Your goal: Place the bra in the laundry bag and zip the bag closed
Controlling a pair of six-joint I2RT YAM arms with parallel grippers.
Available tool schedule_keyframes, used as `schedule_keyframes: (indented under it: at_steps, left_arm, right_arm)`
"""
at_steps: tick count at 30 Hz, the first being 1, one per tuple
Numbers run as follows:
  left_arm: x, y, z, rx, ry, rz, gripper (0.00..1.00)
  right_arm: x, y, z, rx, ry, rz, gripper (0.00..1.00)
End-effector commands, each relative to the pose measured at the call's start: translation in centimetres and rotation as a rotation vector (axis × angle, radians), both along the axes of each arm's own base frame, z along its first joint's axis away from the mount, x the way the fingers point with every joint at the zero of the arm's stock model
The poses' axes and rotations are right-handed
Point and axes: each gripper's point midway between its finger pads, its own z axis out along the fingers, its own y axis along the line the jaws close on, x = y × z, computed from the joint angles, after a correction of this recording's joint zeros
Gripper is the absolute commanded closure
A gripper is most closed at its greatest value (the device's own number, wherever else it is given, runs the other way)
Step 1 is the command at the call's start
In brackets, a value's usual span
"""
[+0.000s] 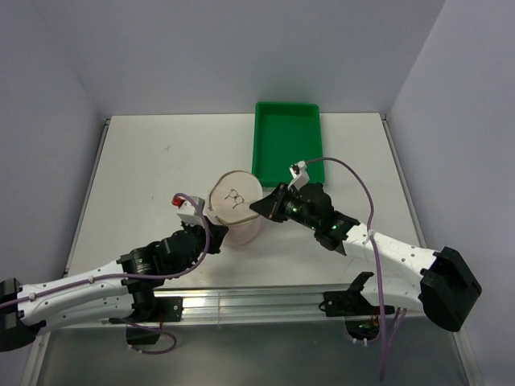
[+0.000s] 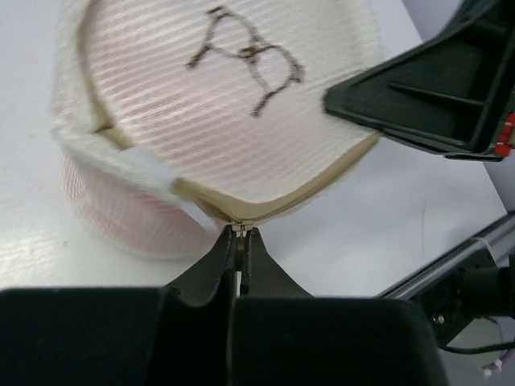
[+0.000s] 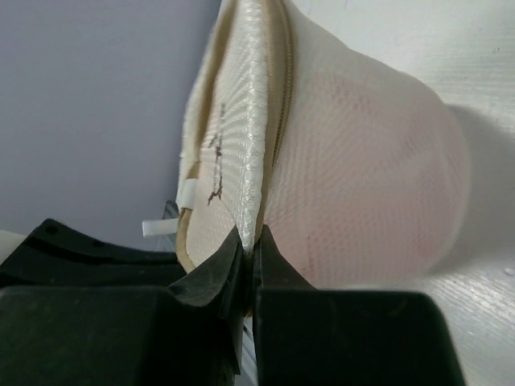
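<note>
Found the tabletop (image 1: 145, 177) white and bare over its left half, with open room there out to the left and far edges. Saw pale grey walls (image 1: 241, 48) closing it in on the left, far and right sides, and a metal rail (image 1: 265, 299) along the near edge. Noted a green tray (image 1: 287, 145) against the far edge, right of centre. Located the laundry bag (image 1: 236, 211) near the middle of the tabletop, standing on one round end with the printed mark on the upper one, between the two end effectors and just beside the tray's near-left corner. Made out the bra (image 2: 121, 211) only as pale pink showing through the mesh, inside the bag. Saw the left end effector (image 2: 240, 239) clenched on the small zipper pull (image 2: 240, 228) at the bag's near-left rim, jaws pressed together with only the tab between them. Saw the right end effector (image 3: 249, 245) clenched as well, pinching the raised seam of the bag's upper rim from the right side, just beside the tan zipper line (image 3: 283, 96).
</note>
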Motion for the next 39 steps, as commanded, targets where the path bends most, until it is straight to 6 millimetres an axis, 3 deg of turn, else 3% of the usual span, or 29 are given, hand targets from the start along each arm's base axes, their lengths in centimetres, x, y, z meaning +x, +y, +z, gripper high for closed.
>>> schedule_keyframes:
  at_steps: [1,8,13,15,20,21,24,25,26,27,29,34,36,37,39]
  left_arm:
    - [1.0,4.6,-0.9,0.081,0.018,0.197,1.00]
    - [1.3,9.3,-0.2,0.098,0.019,0.376,1.00]
    - [1.3,10.6,0.8,0.042,0.030,0.439,1.00]
    - [1.3,11.8,0.8,0.057,0.026,0.489,1.00]
    - [1.3,12.3,1.3,-0.005,0.020,0.506,0.99]
    - [1.3,12.1,1.7,-0.019,0.015,0.497,0.91]
    - [1.3,12.3,3.1,-0.072,-0.002,0.498,0.73]
    - [1.3,12.5,3.6,-0.075,-0.009,0.503,0.63]
    - [1.3,12.7,4.7,-0.099,-0.016,0.504,0.59]
    - [1.2,13.0,5.3,-0.113,-0.020,0.508,0.51]
    - [1.0,13.6,6.9,-0.142,-0.025,0.511,0.43]
    - [0.3,14.4,9.1,-0.192,-0.039,0.475,0.18]
    - [0.1,14.3,9.7,-0.216,-0.042,0.448,0.16]
    - [0.0,14.3,9.9,-0.221,-0.044,0.444,0.14]
    - [-0.1,14.3,10.4,-0.231,-0.054,0.427,0.09]
  right_arm:
    - [2.3,-1.8,1.2,-0.043,-0.079,-0.028,1.00]
    - [3.3,-2.8,1.5,-0.143,-0.096,0.020,1.00]
    - [4.2,-3.1,1.3,-0.179,-0.095,0.009,1.00]
    - [4.3,-2.7,1.4,-0.170,-0.090,0.028,1.00]
    - [3.8,0.3,2.0,-0.076,-0.081,0.095,1.00]
    - [3.6,1.3,1.3,-0.065,-0.051,0.107,1.00]
    - [2.3,5.7,2.0,-0.045,-0.070,0.172,1.00]
    - [2.1,7.7,2.1,-0.047,-0.068,0.194,1.00]
    - [2.3,8.6,2.6,-0.032,-0.076,0.203,1.00]
    - [2.5,9.6,1.8,-0.033,-0.056,0.211,1.00]
    - [3.1,11.0,3.4,0.001,-0.079,0.222,1.00]
    - [4.7,11.7,3.3,-0.026,-0.090,0.187,1.00]
    - [5.0,11.0,3.1,-0.042,-0.101,0.153,0.99]
    - [4.9,10.3,1.9,-0.067,-0.088,0.138,0.88]
    - [5.2,9.4,1.5,-0.092,-0.098,0.099,0.75]
